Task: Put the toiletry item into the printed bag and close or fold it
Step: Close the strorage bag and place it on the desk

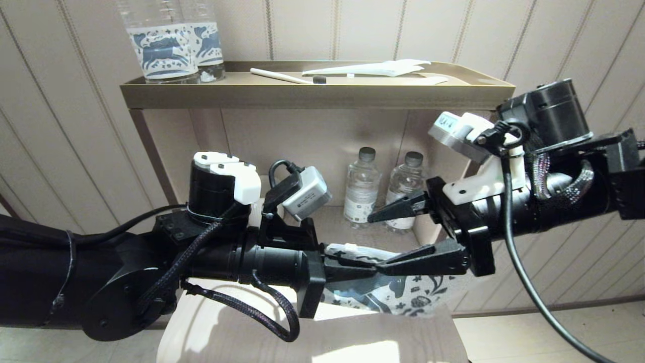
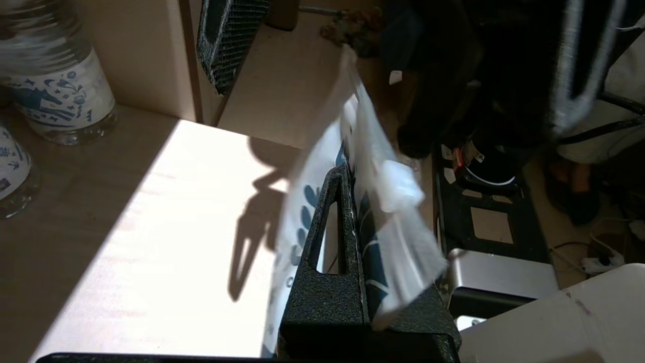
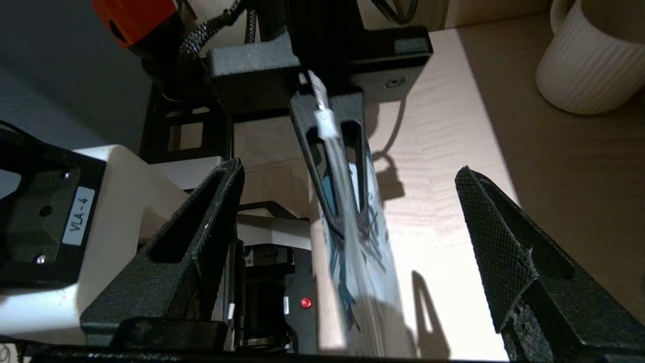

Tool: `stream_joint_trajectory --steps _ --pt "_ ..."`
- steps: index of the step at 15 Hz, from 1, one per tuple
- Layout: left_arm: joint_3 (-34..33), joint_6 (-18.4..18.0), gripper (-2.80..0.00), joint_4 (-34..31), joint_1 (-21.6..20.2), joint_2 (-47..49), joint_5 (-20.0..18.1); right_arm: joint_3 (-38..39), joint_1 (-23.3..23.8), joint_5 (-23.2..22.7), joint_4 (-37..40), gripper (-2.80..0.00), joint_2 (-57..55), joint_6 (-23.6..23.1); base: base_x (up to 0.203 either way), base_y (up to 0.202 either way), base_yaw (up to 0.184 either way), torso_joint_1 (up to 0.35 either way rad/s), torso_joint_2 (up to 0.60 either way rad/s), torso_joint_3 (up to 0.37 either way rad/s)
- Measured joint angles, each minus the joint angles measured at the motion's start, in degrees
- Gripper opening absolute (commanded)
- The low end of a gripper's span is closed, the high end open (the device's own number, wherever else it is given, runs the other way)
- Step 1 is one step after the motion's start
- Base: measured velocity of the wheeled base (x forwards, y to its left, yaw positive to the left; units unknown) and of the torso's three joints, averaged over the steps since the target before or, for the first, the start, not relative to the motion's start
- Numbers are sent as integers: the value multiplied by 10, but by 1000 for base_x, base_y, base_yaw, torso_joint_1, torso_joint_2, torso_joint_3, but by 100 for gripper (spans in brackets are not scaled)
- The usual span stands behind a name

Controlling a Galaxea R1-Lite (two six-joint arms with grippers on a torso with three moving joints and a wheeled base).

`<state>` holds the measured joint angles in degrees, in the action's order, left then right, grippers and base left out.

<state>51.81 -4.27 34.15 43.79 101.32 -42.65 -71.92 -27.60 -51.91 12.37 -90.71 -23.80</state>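
The left gripper (image 1: 352, 259) has its black fingers pressed together on the top edge of the printed bag (image 1: 398, 295), a flat white plastic pouch with dark blue horse and leaf motifs. The bag hangs down from this grip, above the pale wooden table top (image 1: 322, 338). In the left wrist view the bag's plastic (image 2: 388, 201) is seen pinched between the two fingers and standing out beyond them. Whether the toiletry item is inside the bag cannot be told.

The right gripper (image 1: 403, 234) is just beside the bag, facing the left gripper. Its jaws stand wide apart and hold nothing; one finger is above the bag's top edge and the other is level with it. In the right wrist view the bag (image 3: 352, 237) lies between the two open fingers without touching them.

Behind the bag, two small clear water bottles (image 1: 383, 189) stand on a lower shelf.
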Motion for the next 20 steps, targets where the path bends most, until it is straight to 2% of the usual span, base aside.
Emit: stream_joint_trajectory --steps 5,20 --pt "1 2 -280 -2 0 -1 0 -38 -43 53 2 0 -19 15 0 0 0 0 0 0" --pt "0 2 -280 -2 1 -3 -1 -56 -52 69 2 0 -43 13 0 0 0 0 0 0"
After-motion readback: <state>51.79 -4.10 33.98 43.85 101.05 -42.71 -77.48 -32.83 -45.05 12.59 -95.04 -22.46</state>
